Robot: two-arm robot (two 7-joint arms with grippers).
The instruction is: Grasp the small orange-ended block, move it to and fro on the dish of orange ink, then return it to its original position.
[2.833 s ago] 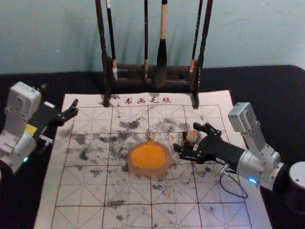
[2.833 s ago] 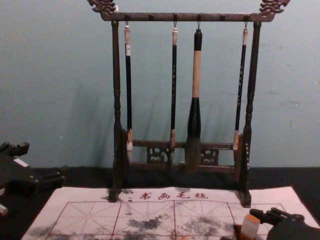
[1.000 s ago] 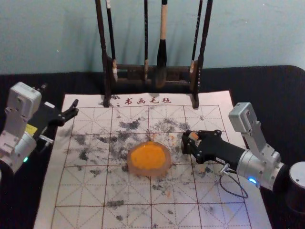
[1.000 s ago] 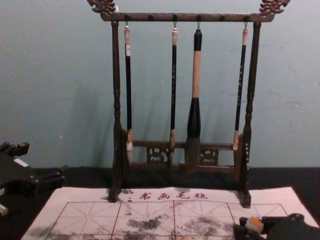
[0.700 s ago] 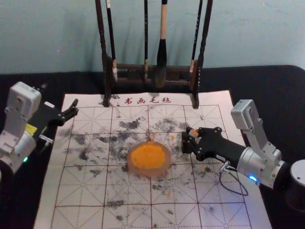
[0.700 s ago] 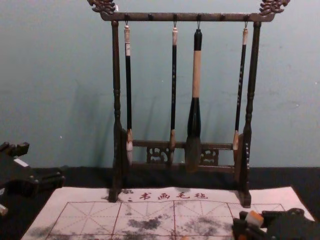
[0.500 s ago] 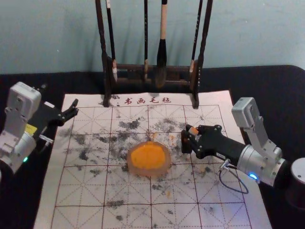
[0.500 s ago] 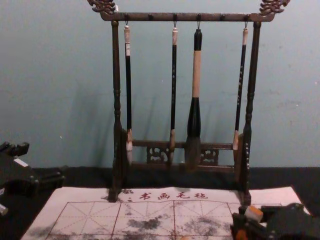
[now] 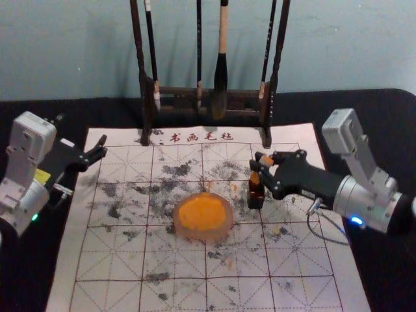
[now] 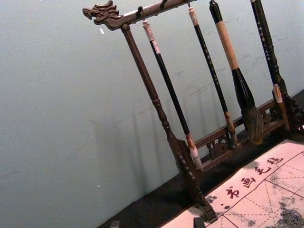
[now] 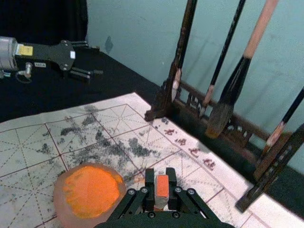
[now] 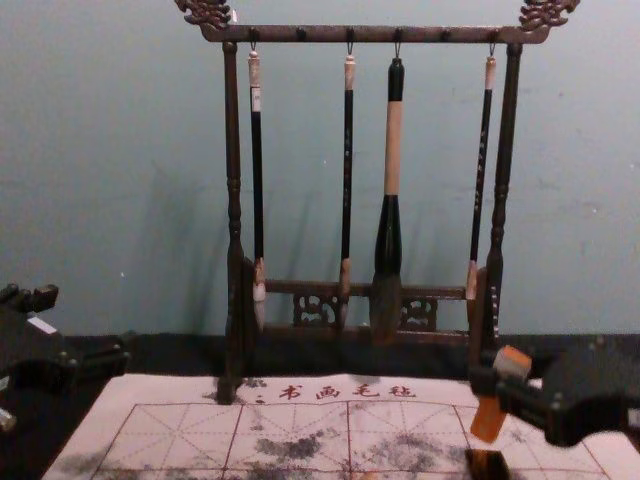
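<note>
A smudged, gridded mat (image 9: 117, 263) covers part of the black tabletop (image 9: 380, 149). On it sits the dish (image 9: 225, 232) of orange ink (image 9: 200, 213). Right of the dish is a dark holder (image 9: 256, 200); just above that, the right pincer (image 9: 260, 168) is closed on the block (image 12: 487, 420), tilted, orange end down. Beyond the dish to its left, the left pincer (image 9: 81, 129) hangs wide apart, empty. Farther behind the dish, brushes (image 9: 221, 71) hang from a rack (image 9: 175, 91).
</note>
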